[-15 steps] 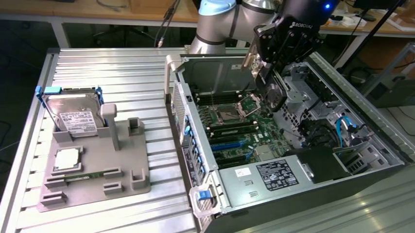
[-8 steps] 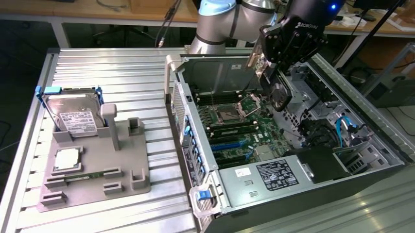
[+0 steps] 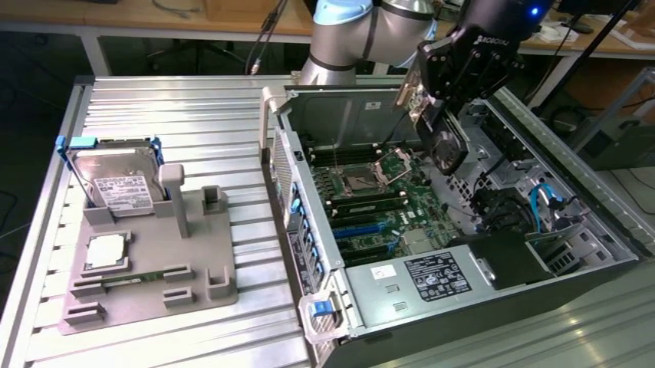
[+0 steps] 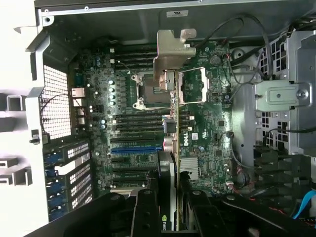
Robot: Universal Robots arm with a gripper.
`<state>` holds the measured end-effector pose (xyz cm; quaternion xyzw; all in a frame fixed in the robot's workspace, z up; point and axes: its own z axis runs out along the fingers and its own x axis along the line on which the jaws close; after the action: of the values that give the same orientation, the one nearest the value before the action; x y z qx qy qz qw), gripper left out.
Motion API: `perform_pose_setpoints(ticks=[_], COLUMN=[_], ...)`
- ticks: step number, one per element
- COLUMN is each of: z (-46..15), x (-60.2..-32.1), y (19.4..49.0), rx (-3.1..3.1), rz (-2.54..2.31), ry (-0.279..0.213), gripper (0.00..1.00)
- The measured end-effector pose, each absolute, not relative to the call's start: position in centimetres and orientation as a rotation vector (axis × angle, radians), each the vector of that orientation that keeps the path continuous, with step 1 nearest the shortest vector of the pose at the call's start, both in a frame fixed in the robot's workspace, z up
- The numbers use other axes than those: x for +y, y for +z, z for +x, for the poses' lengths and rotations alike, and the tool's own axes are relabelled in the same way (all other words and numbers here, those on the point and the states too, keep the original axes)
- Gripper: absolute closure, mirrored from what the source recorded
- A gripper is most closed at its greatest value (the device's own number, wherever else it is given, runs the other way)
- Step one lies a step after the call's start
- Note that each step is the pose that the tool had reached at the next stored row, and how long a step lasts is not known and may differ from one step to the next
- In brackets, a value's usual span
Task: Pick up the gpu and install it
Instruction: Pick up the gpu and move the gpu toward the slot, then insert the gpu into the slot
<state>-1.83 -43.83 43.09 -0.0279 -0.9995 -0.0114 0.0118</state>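
My gripper (image 3: 455,84) is shut on the gpu (image 3: 442,138) and holds it above the open computer case (image 3: 281,130). The card hangs edge-down over the motherboard (image 3: 373,195), its dark round cooler facing the exterior view's left and front. In the wrist view the gpu (image 4: 172,54) appears edge-on, its silver end bracket farthest from the gripper (image 4: 170,200). One black finger (image 4: 147,210) presses each face of the card. The thin board edge runs over the motherboard (image 4: 128,108), beside the end of a blue slot (image 4: 136,147). The card hangs clear of the board.
On the exterior view's left a grey fixture (image 3: 153,291) holds a silver hard drive (image 3: 118,184), a flat chip (image 3: 106,251) and a memory stick (image 3: 138,278). Inside the case are the power supply (image 3: 435,277), blue cables (image 3: 542,201) and a drive cage (image 4: 284,96).
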Motion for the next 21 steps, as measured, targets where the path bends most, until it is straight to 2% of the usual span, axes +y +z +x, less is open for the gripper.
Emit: perform_pose_setpoints(ticks=[21], z=[-0.6], x=[-43.8], y=[43.2], rx=[-3.117], rz=[-0.081], ry=[-0.035], gripper=[0.73])
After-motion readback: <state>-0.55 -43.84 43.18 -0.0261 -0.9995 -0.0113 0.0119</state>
